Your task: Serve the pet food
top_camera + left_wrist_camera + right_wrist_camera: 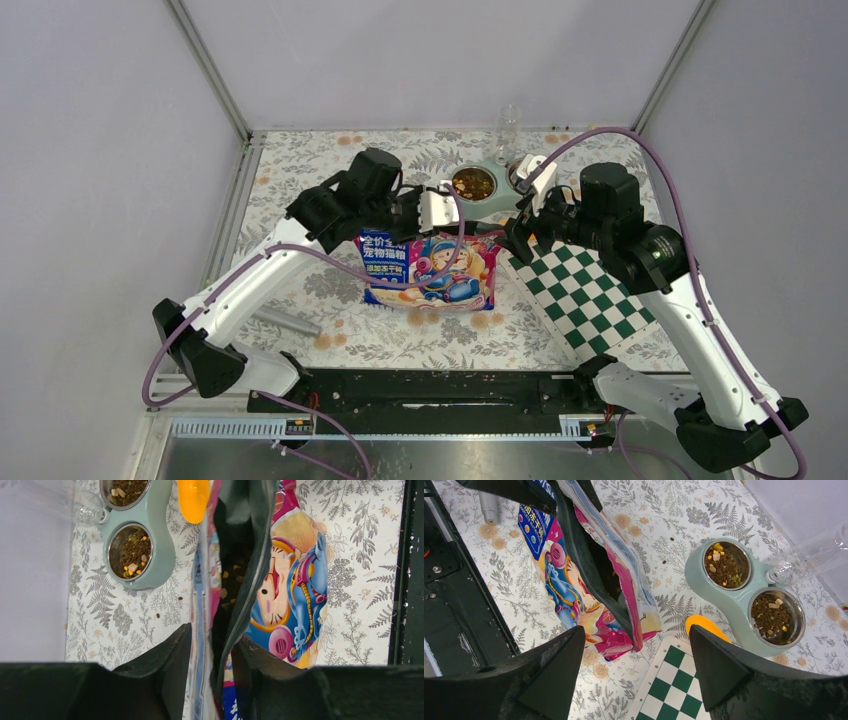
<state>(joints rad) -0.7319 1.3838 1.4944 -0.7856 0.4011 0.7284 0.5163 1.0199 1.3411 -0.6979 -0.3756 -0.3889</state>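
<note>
The left pincer (212,635) is straddling the rim of the open bag (295,580), grip unclear; the right pincer (636,630), gaping empty, is hovering nearer the pet food (726,565) in the double bowl (694,580).

- The top camera is looking down from high behind the near edge, taking in the whole table (300,180).
- The left wrist camera is hanging close against the bag (295,570), facing the bowls (162,555).
- The right wrist camera is looking down from farther off; all three are sharing bag and bowls.
</note>
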